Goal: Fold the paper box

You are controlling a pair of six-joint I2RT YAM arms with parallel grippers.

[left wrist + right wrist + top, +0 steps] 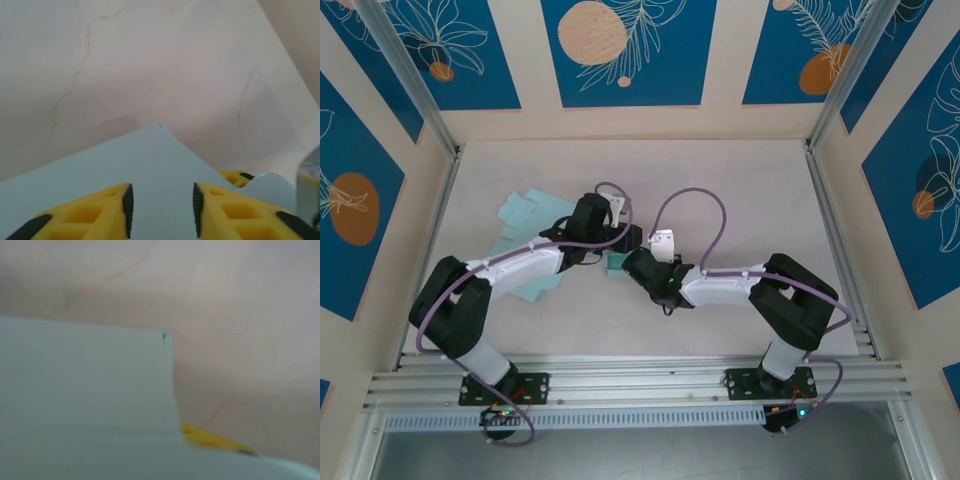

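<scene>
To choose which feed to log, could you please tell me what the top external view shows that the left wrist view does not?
Top external: the left arm and right arm reaching inward, the teal paper box spread out, partly under the left arm, and patterned blue walls. Left wrist: its yellow jaws standing apart over one pale box panel. Both: the paper box and the pale table.

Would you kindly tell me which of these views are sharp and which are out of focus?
Top external: sharp, evenly lit. Left wrist: yellow fingers and paper box fairly crisp, table behind softer. Right wrist: blurred throughout, the box very near the lens.
</scene>
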